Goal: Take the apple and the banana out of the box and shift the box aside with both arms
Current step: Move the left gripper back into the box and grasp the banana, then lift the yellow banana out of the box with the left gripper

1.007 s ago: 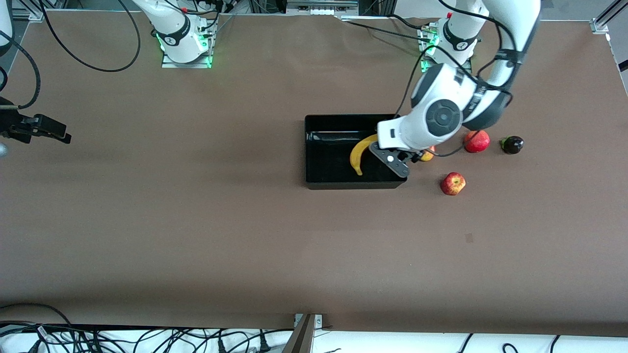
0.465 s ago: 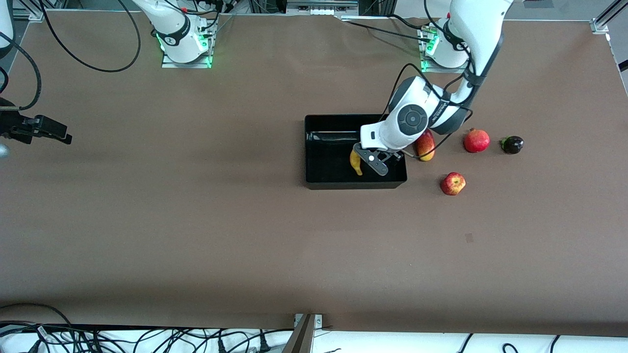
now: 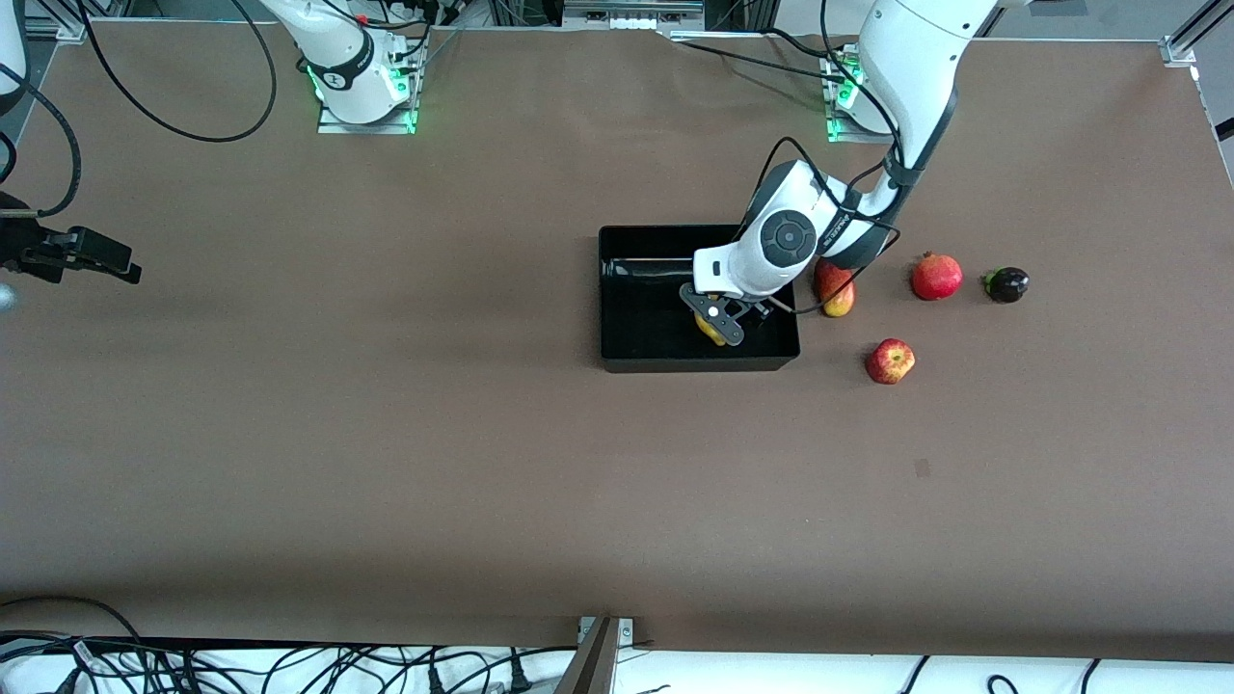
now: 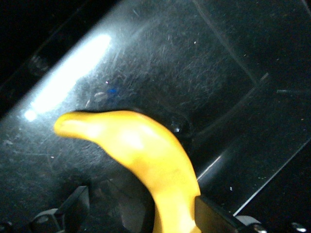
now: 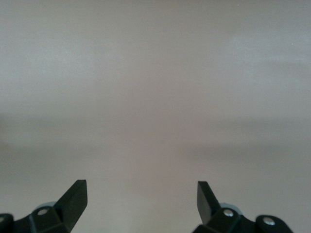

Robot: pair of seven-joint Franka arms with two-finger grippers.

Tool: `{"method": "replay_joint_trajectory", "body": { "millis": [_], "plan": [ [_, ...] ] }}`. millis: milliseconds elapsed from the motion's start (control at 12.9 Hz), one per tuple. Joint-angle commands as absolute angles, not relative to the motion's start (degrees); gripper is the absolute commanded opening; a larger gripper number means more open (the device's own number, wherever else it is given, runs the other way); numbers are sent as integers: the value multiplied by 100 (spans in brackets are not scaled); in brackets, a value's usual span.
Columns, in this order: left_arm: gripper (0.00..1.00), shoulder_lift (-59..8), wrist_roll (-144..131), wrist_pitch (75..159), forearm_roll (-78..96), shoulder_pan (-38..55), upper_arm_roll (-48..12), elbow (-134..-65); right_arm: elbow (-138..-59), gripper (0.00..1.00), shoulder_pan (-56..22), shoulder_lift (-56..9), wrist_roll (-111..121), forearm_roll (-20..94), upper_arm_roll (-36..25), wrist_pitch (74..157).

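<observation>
The black box (image 3: 675, 363) stands on the table near the left arm's base. The yellow banana (image 4: 146, 155) lies on its floor. My left gripper (image 3: 713, 323) is down inside the box, open, one finger on each side of the banana; one fingertip (image 4: 211, 216) touches it. In the front view only a bit of the banana (image 3: 710, 334) shows under the hand. The small red apple (image 3: 889, 360) lies on the table outside the box, nearer the front camera. My right gripper (image 5: 141, 199) waits open over bare table at the right arm's end (image 3: 96, 258).
An oblong red-yellow fruit (image 3: 835, 287) lies against the box's outer wall beside the left arm's wrist. A round red crowned fruit (image 3: 937, 277) and a small dark fruit (image 3: 1006, 284) lie farther toward the left arm's end. Cables run along the table's edges.
The left arm has come down into the box and shifted over the banana, now covering most of it. The right arm has not moved.
</observation>
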State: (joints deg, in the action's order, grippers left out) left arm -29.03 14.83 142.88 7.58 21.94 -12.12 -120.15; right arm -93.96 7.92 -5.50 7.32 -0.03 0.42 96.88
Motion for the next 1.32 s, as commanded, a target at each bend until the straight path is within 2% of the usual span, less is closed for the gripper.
{"method": "replay_joint_trajectory", "body": {
  "millis": [0,232,310,387,465,542,930,1240],
  "plan": [
    [100,-3058,1582,14563,747,2250,-1134,-12102,-9290,100,809,-668,694,149,35,9712],
    [100,-3190,1582,14783,747,2250,-1125,-12146,-9290,100,791,-694,755,193,44,9686],
    [77,-3190,1599,14783,747,2250,-1125,-12146,-9299,100,791,-694,756,193,44,9651],
    [32,-3182,1608,14775,738,2250,-1125,-12146,-9299,100,800,-694,756,193,44,9676],
    [6,-3182,1608,14774,669,2250,-1125,-12138,-9299,100,800,-694,756,193,44,9668],
    [0,-3182,1600,14766,616,2250,-1125,-12138,-9308,100,800,-694,756,202,44,9659],
    [0,-3068,1600,14687,615,2241,-1099,-12138,-9308,100,782,-694,756,202,61,9659],
    [0,-2770,1600,14293,615,2189,-1099,-12103,-9308,100,791,-703,765,211,62,9650]
  ]
}}
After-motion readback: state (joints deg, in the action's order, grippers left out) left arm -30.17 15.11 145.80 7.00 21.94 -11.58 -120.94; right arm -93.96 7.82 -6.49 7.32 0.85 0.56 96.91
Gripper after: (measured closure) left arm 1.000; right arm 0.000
